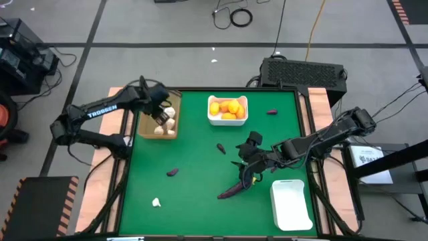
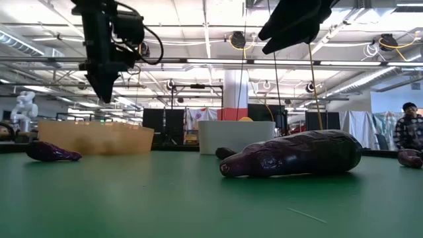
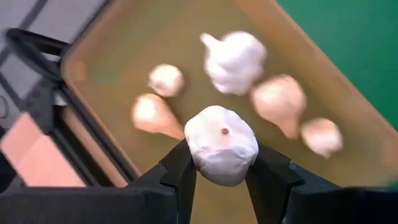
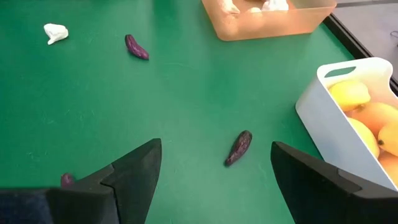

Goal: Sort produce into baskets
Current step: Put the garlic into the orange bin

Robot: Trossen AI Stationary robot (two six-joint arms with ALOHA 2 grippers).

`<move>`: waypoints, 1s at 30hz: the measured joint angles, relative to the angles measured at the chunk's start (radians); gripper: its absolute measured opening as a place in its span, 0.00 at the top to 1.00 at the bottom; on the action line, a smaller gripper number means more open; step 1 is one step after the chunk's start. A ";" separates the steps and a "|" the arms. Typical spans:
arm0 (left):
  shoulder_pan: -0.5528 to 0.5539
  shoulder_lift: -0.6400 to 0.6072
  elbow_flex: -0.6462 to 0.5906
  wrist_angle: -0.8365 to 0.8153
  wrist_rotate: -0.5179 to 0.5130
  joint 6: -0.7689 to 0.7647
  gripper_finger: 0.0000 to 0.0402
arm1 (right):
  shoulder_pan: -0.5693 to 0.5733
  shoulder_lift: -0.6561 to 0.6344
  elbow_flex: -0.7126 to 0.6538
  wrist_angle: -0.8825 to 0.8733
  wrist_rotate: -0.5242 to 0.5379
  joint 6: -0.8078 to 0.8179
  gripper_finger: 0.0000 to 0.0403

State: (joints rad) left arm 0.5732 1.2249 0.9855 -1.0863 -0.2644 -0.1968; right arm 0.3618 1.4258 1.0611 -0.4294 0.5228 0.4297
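My left gripper point(image 1: 160, 115) hangs over the flat tan tray point(image 1: 144, 128) at the table's far left, shut on a white garlic bulb point(image 3: 221, 144). Several more bulbs point(image 3: 236, 59) lie in the tray. My right gripper point(image 1: 249, 151) is open and empty above the table's middle, over a small purple piece point(image 4: 239, 147). The long eggplant point(image 1: 234, 189) lies on its side on the green table, near my right arm. A white bin point(image 1: 227, 109) at the far middle holds orange-yellow fruits point(image 4: 364, 112). An empty white bin point(image 1: 291, 203) stands at the near right. My left gripper pinches the garlic bulb by its two opposite sides point(image 3: 194, 155) between its two fingers. The fingers come from above, pointing down. The bulb is lifted clear above the tray's floor.
A loose garlic bulb point(image 1: 156, 201) lies near the front left and shows in the right wrist view point(image 4: 55, 32). Small purple pieces lie at the left middle point(image 1: 172, 172) and the far right point(image 1: 271, 112). A person point(image 2: 404, 125) stands in the room beyond.
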 joint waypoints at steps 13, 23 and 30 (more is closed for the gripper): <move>0.118 -0.002 0.000 0.104 -0.034 0.083 0.43 | 0.000 0.000 0.000 -0.019 -0.001 0.000 0.27; 0.041 -0.004 0.000 0.063 0.308 -0.024 0.35 | 0.000 0.000 0.000 -0.017 -0.001 0.008 0.27; -0.242 -0.042 0.000 0.039 0.326 -0.130 0.36 | 0.000 0.000 0.000 -0.016 -0.001 0.031 0.27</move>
State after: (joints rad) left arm 0.3312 1.1827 0.9855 -1.0475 0.0618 -0.3266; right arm 0.3618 1.4258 1.0611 -0.4450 0.5222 0.4603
